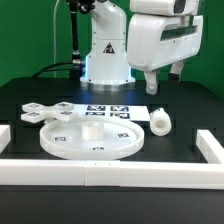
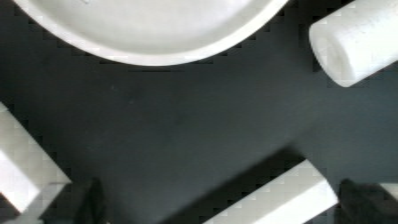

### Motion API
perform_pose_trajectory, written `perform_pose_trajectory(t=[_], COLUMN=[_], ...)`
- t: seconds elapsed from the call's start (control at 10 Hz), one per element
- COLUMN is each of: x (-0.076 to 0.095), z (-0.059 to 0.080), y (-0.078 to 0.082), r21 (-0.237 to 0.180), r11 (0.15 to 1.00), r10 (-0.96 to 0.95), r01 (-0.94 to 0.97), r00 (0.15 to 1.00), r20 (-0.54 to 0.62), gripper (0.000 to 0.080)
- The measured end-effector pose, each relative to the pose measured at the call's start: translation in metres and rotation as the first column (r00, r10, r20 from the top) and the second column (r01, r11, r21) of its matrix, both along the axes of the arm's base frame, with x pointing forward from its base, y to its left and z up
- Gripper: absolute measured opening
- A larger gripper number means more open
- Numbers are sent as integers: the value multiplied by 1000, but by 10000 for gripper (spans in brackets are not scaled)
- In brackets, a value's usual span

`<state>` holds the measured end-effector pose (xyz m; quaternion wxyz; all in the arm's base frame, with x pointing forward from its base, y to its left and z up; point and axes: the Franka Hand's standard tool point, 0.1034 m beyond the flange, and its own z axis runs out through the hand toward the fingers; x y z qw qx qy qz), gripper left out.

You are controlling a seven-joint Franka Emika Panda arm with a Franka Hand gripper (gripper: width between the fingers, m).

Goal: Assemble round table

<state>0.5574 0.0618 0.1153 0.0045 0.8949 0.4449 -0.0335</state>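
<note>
The large white round disc (image 1: pixel 92 140) lies flat on the black table, toward the front and the exterior view's left. The short cylinder leg (image 1: pixel 160 122) lies on its side to the disc's right. The small cross-shaped base (image 1: pixel 45 111) lies behind the disc on the left. My gripper (image 1: pixel 163 80) hangs above the table near the leg, touching nothing. In the wrist view the gripper (image 2: pixel 214 205) is open and empty, with its dark fingertips (image 2: pixel 63 200) wide apart. That view also shows part of the disc (image 2: pixel 160 25) and one end of the leg (image 2: pixel 356 45).
The marker board (image 1: pixel 110 108) lies flat behind the disc. White border rails run along the front (image 1: pixel 110 172), the right (image 1: pixel 208 150) and the left (image 1: pixel 5 135). A rail also shows in the wrist view (image 2: pixel 294 195). The robot's base (image 1: pixel 105 55) stands at the back.
</note>
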Motion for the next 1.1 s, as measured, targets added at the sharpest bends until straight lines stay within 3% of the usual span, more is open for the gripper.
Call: perform_pose_trajectory(t=[0.5,0.9,1.1], x=[-1,-28,-33], z=[-1,-31,-38], y=[-2,-44,-65], r21=[-10,9,12], r11=[1000,981,979], r10=[3,191,201], r01=[-3,-191,-202], r00=[1000,981,979], r20=[0,44,32], gripper=[649,649,649])
